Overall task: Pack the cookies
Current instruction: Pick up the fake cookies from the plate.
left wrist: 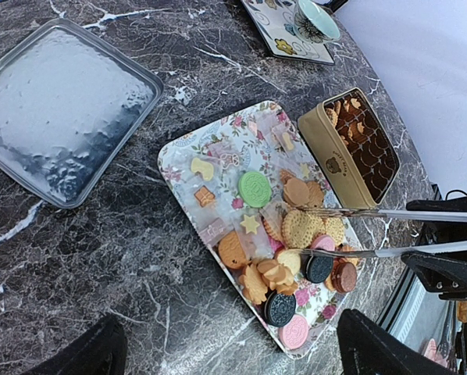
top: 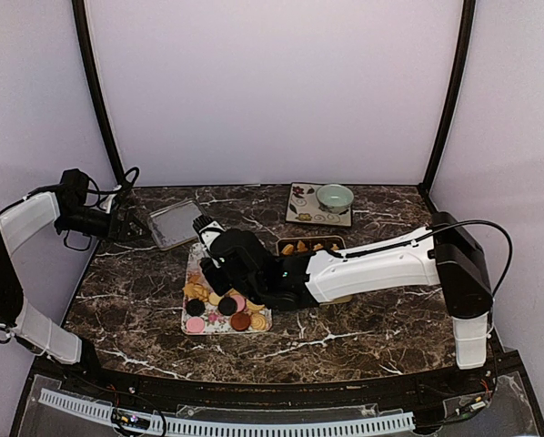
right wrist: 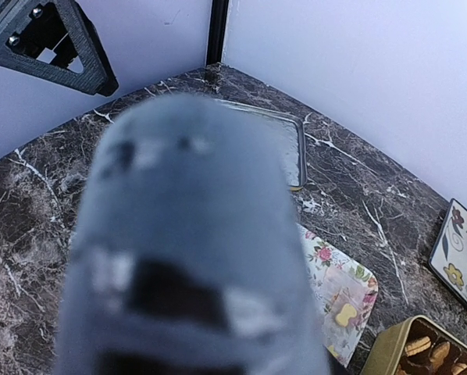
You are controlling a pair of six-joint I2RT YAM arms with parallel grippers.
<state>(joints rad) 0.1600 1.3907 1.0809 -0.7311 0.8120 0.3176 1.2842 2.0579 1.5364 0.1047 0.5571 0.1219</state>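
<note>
Worktop [top: 372,323]: dark brown marble-look slab with white veins, curved at the near edge.
Enclosure: plain pale walls [top: 272,91] on three sides, with a black pole [top: 97,100] in each rear corner.
Flowery tray [left wrist: 188,156]: rectangular, lying at mid-worktop.
The cookies [left wrist: 296,226]: most lie loose on the flowery tray, heaped toward its near end. They include tan rounds and shaped pieces, one green disc, pink discs and dark brown discs. A few more lie in the gold tin.
Gold tin [left wrist: 331,160]: open, with a bear picture on its side, set just beside the tray's right edge.
Silver lid [left wrist: 62,109]: square and shiny, lying flat at the rear left, apart from the tray.
Patterned plate [left wrist: 276,27]: at the rear right, carrying a pale green bowl [left wrist: 318,19].
Left end effector [left wrist: 233,355]: fingers spread wide and holding nothing, hanging over the worktop's left rear edge.
Right end effector [top: 210,238]: reaches across over the tray. Its own camera is blocked by a blurred grey mass, but its fingers are partly apart.
</note>
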